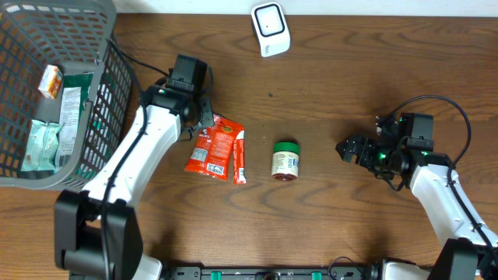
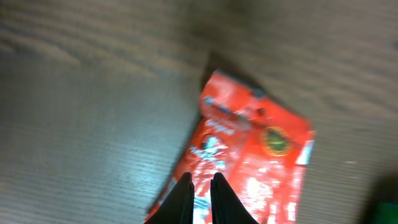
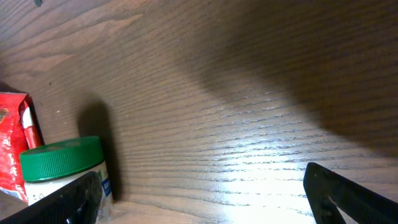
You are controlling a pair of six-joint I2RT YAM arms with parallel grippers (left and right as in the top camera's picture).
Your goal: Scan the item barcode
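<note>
**Scanning task at an early stage: overhead and wrist views.** Toward the near edge of the tabletop [image 1: 334, 233] only the arm bases are seen.

At mid-depth, a red packet [image 1: 210, 148] is laid flat left of centre. A thin red sachet [image 1: 240, 157] is set against its right side, and a green-lidded jar [image 1: 285, 161] lies on its side just beside that.

The left gripper [image 2: 200, 190] is held over the far-left end of the packet. Its jaws are drawn almost together, with only a narrow slit between them. No grip on the packet can be made out, and the packet is seen resting on the tabletop.

The packet is judged to be the item in hand, since it is the one approached. A barcode can be made out on it from overhead, though the wrist view is blurred.

The right gripper [image 1: 346, 148] is held right of the jar and apart from it. Its jaws are spread wide and nothing is held between them.

Farther off, a white scanner [image 1: 270, 29] is placed at the far edge near its middle, well apart from the packet. A grey basket [image 1: 109, 85] holding other goods is set at the far-left corner.

By this evidence no step of the scan is judged complete. The packet is not yet grasped or raised. It remains to be carried to the scanner and turned so that its barcode is presented.
</note>
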